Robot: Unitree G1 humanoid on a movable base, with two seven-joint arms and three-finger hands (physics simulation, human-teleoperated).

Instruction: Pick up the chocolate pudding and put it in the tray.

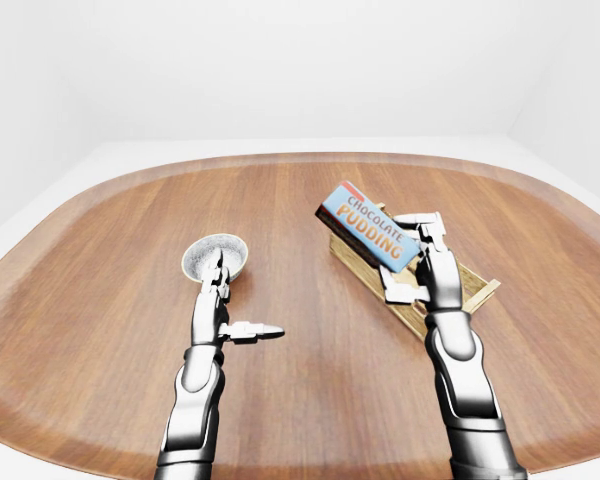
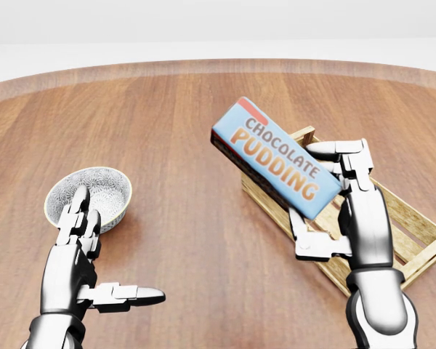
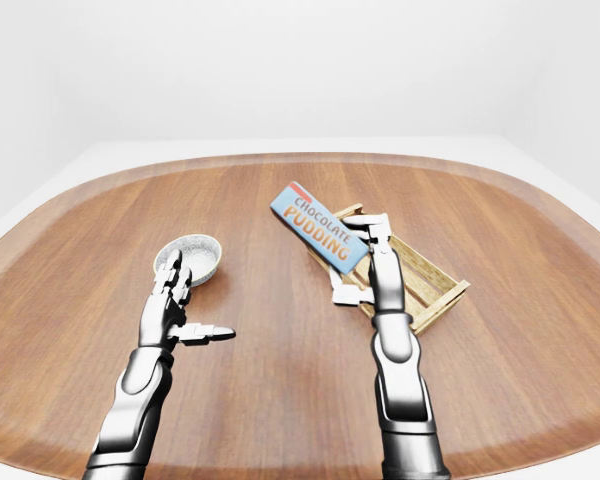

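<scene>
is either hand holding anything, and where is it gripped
The right hand holds the chocolate pudding box by its lower right end; the left hand holds nothing.

The blue box reads "CHOCOLATE PUDDING".

In the head view, my right hand holds the pudding box over the tray's left end; the bowl sits far left on the table.

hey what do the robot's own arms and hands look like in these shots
Both arms are white with rounded forearm shells and black parts at the joints. The left robot hand and right robot hand each have slender, jointed fingers in white with black joints. No cables, sleeves or markings show.
</scene>
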